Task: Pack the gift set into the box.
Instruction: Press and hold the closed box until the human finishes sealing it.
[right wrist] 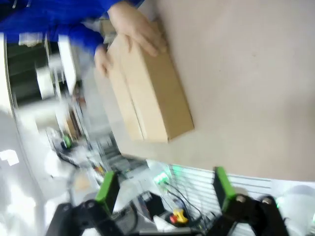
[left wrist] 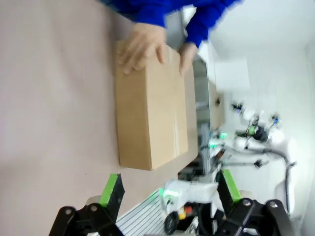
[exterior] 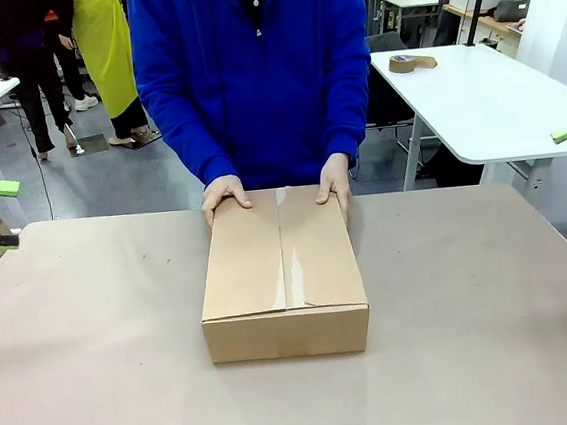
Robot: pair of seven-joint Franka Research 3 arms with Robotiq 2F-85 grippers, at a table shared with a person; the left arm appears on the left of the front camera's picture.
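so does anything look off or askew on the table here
Nothing stands out. The box sits square on the table, flaps shut and undented, a person's hands resting on its far edge. The left gripper and right gripper are open, off to the sides, apart from it.

Front, both wrists toward shared box (exterior: 281, 273)
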